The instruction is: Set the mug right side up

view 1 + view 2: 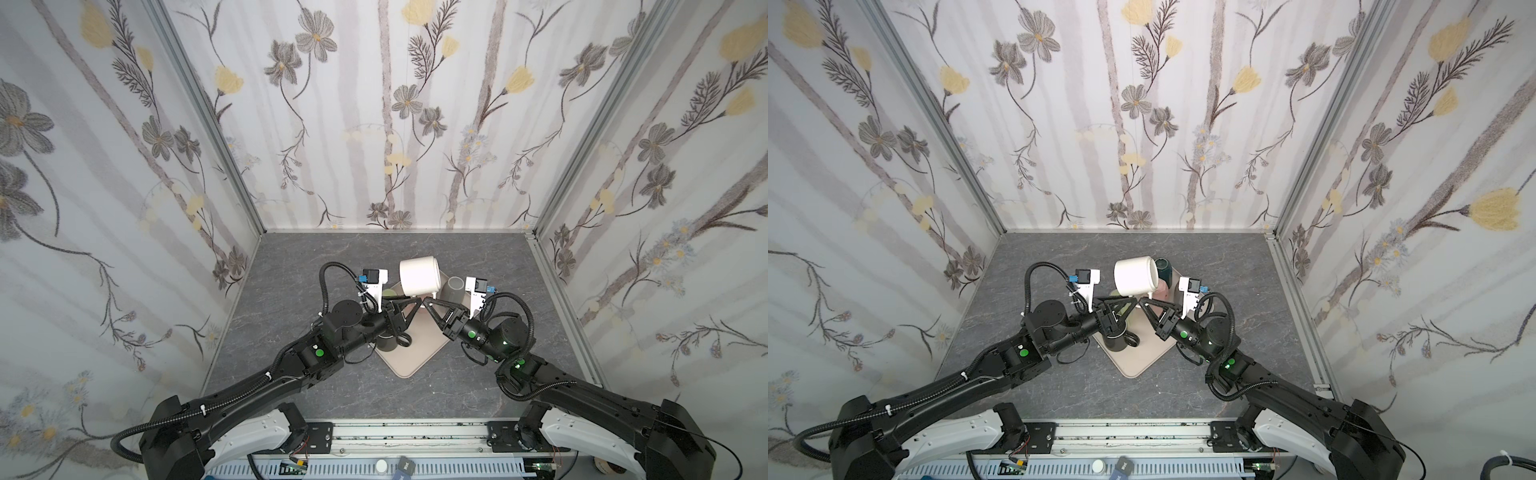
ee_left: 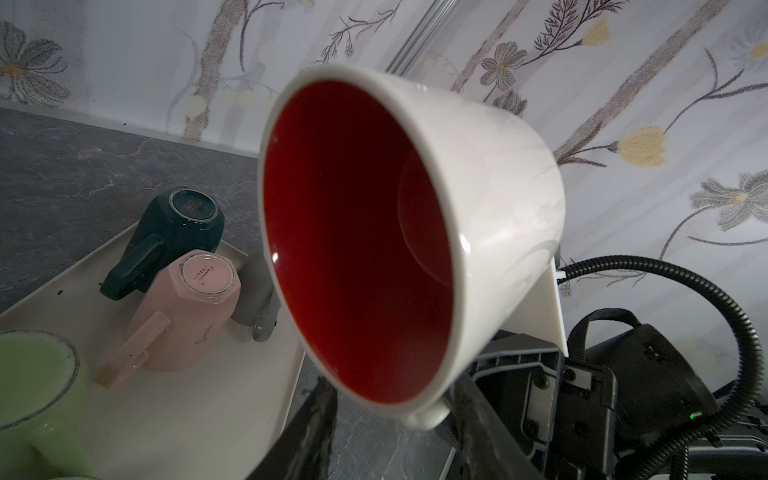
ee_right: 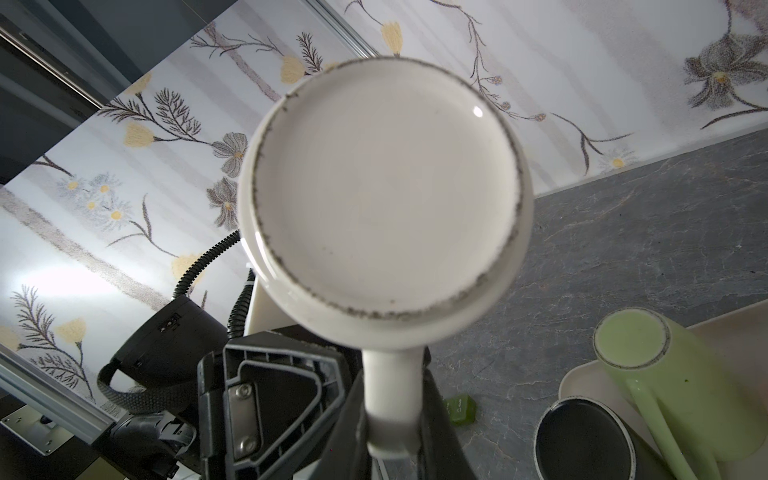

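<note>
Mug (image 1: 419, 276) hangs tilted above the far corner of the tray (image 1: 409, 365) in both top views, with left gripper (image 1: 413, 300) and right gripper (image 1: 427, 300) at its near side, then the left wrist view shows its red inside but I cannot tell how the left fingers stand, and the right wrist view shows the right fingers (image 3: 440, 436) pinching its handle (image 3: 390, 395).

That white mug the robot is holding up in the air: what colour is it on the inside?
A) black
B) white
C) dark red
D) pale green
C: the left wrist view looks straight into the mouth of the white mug, and its inner wall and bottom are dark red.
</note>
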Robot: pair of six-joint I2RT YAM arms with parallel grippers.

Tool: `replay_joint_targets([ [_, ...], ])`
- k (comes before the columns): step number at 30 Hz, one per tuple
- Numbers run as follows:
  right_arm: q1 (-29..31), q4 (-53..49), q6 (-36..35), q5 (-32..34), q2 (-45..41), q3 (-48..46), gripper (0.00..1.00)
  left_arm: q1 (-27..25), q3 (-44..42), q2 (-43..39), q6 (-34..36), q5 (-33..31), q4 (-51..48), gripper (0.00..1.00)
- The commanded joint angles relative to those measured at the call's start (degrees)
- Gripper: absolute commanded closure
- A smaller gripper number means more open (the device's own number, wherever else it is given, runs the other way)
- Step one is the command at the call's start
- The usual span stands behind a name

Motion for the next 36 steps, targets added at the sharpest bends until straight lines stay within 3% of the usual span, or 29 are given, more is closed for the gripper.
replay_joint_targets([
  [1, 0.3, 6.7, 0.2, -0.3, 0.1, 0.1, 1.0, 0.0, -0.2, 0.1, -0.8, 0.6, 5.0, 0.55],
  [22, 0.5, 7.3, 0.3, -1.2, 3.2, 2.0, 1.0, 0.0, -0.2, 1.4, -1.8, 3.3, 10.8, 0.58],
  [36, 0.5, 11.0, 1.8, -2.4, 5.3, 1.7, 1.0, 0.0, -0.8, 1.5, -0.3, 1.7, 13.3, 0.63],
])
